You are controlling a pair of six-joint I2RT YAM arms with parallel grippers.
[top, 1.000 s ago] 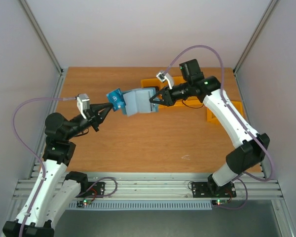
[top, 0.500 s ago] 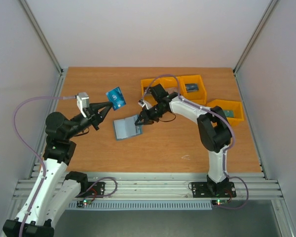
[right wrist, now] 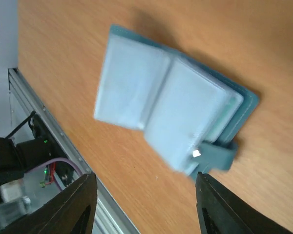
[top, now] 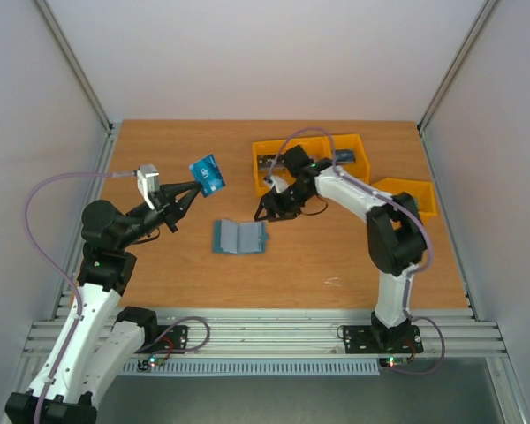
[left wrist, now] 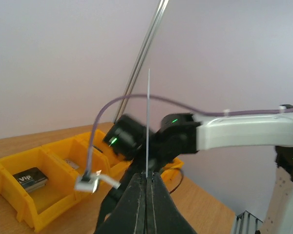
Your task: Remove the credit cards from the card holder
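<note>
Left tool (top: 194, 186) clamps blue card (top: 208, 174), holder (top: 239, 237) unfolded, long axis left-right

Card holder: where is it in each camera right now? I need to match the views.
Top external: the card holder lies open near the middle of the table.
Left wrist: not in view.
Right wrist: it fills the middle of the picture, open, pale pockets up.
Shared landmark: the orange-brown table shows in all three views.
</note>
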